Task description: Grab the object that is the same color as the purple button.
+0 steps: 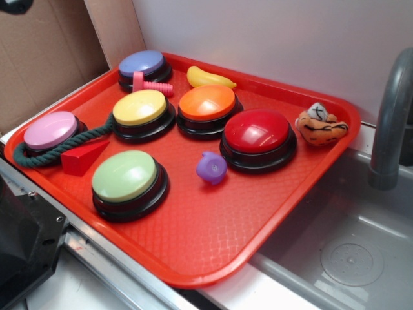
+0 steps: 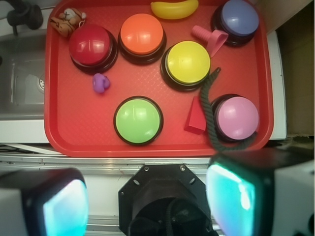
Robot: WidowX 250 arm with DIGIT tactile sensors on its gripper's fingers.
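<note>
Exterior view: on the red tray (image 1: pixel 193 258), the purple toy (image 1: pixel 211 168) lies near the middle, just beside the red button (image 1: pixel 258 137) and right of the green button (image 1: pixel 127 181). The purple button (image 1: pixel 143 68) sits at the far left corner.

Wrist view: the gripper (image 2: pixel 147 196) hangs off the tray's near edge, fingers (image 2: pixel 59 204) spread wide, holding nothing. The toy (image 2: pixel 101 83) lies below the red button (image 2: pixel 92 46); the purple button (image 2: pixel 237 19) is at the top right corner.
</note>
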